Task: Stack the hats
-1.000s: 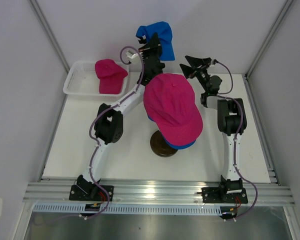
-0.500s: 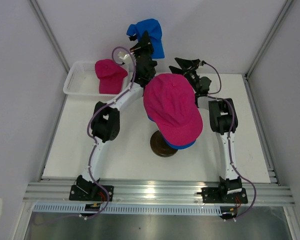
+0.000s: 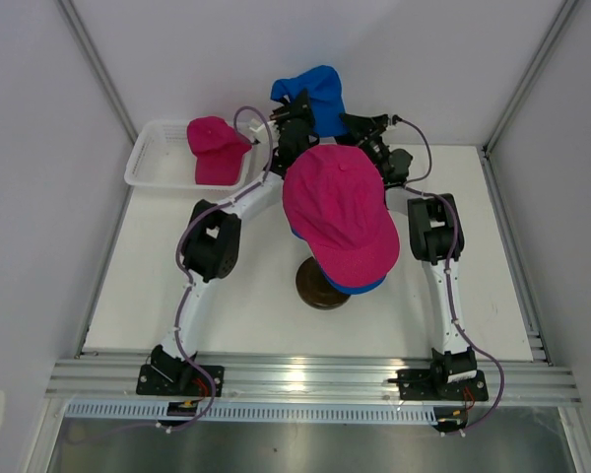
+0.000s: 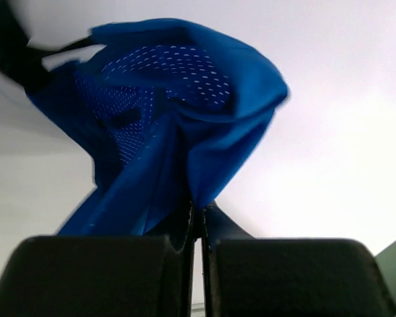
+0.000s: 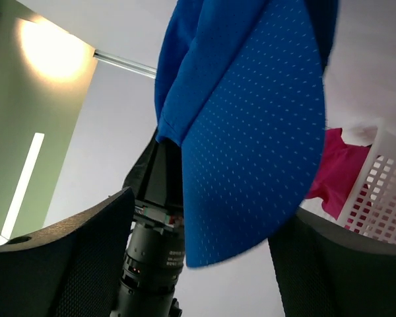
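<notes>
Blue hat (image 3: 320, 87) hangs pinched in left gripper (image 4: 198, 214), between right gripper's (image 5: 201, 221) wide-open jaws.

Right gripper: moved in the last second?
Yes. The right gripper has shifted left, closer to the white mesh plastic basket, now straddling the royal blue cloth cap held by the left gripper.
</notes>
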Controlling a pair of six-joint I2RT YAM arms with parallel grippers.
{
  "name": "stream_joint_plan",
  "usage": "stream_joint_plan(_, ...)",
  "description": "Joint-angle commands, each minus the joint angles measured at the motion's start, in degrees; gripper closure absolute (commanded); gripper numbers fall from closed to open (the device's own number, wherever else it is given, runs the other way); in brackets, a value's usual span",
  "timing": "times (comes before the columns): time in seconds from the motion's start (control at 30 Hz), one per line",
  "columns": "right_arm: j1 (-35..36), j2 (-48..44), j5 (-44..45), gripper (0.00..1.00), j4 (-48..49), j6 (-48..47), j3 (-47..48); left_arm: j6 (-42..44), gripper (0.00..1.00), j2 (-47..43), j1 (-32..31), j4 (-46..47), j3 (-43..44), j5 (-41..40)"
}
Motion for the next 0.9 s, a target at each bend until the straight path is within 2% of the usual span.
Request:
stream_joint_plan(0.0, -0.56, -0.16, 0.06, 0.24, 8.32, -1.21, 1.29, -1.39, 0.99, -4.11, -0.7, -0.76, -0.16, 2.62)
stream_joint_plan(0.03, -0.65, -0.07, -0.03, 0.28, 8.49, -1.12, 1.55, -1.91, 0.99, -3.76, -0.79, -1.37, 0.62, 3.24)
stream_joint_plan(0.13, -1.09, 0.02, -0.2, 0.51, 8.67, -1.03, 2.0, -2.53, 0.99, -3.49, -1.32, -1.82, 0.45, 4.65)
stream_joint_plan(0.17, -1.09, -0.24, -0.46, 0.65, 8.67, -1.11, 1.82, -2.18, 0.99, -3.75, -1.32, -1.99, 0.28, 5.0)
stream_joint_plan(0.23, -1.53, -0.51, -0.9, 0.77, 8.75, -0.94, 1.38, -1.3, 0.99, -4.19, -1.41, -1.82, -1.12, 4.66)
stream_joint_plan(0.27, -1.79, -1.03, -0.82, 0.92, 9.02, -0.68, 0.95, -1.21, 0.99, -4.89, -1.49, -1.56, -1.74, 4.39)
stream_joint_plan(0.3, -2.31, -1.39, -0.64, 0.99, 9.98, -0.15, -0.19, -0.52, 0.99, -5.33, -1.41, -0.33, -2.88, 3.69)
stream_joint_plan(0.47, -5.13, -3.06, -1.87, 1.0, 9.73, -0.15, -1.79, 4.4, 0.99, -8.58, -0.79, 6.34, -9.55, 4.65)
stream_joint_plan(0.53, -6.62, -3.5, -4.58, 1.0, 8.85, -0.15, -0.3, 7.13, 0.94, -10.34, -0.44, 8.98, -11.14, 4.92)
stream_joint_plan(0.57, -7.06, -3.5, -5.9, 1.0, 8.32, 0.46, 0.67, 7.75, 0.81, -11.13, -0.27, 10.3, -13.24, 4.92)
stream_joint_plan(0.63, -7.94, -4.02, -10.19, 1.0, 7.26, 1.6, 4.26, 11.17, 0.63, -13.85, 0.96, 15.21, -18.42, 5.53)
stream_joint_plan(0.67, -8.81, -4.46, -11.27, 1.0, 7.09, 2.31, 5.24, 12.75, 0.49, -14.99, 1.58, 19.24, -19.93, 6.66)
stream_joint_plan(0.73, -9.61, -7.27, -13.99, 1.0, 5.07, 3.89, 6.91, 16.79, 0.34, -19.38, 3.77, 22.08, -26.6, 7.81)
stream_joint_plan(0.77, -10.22, -8.58, -15.04, 1.0, -0.07, 3.55, 7.27, 18.29, 0.04, -21.14, 4.65, 23.92, -28.1, 9.21)
stream_joint_plan(0.8, -10.4, -10.16, -16.19, 1.0, -4.99, 2.59, 7.44, 22.22, 0.0, -22.98, 5.61, 24.72, -29.85, 10.27)
stream_joint_plan(0.83, -10.49, -13.75, -18.9, 1.0, -10.96, 0.84, 7.53, 24.6, 0.01, -26.92, 7.63, 25.25, -35.09, 11.5)
stream_joint_plan(0.87, -10.67, -15.78, -19.79, 1.0, -18.07, -1.62, 7.79, 27.24, 0.01, -29.05, 8.52, 25.25, -36.45, 12.73)
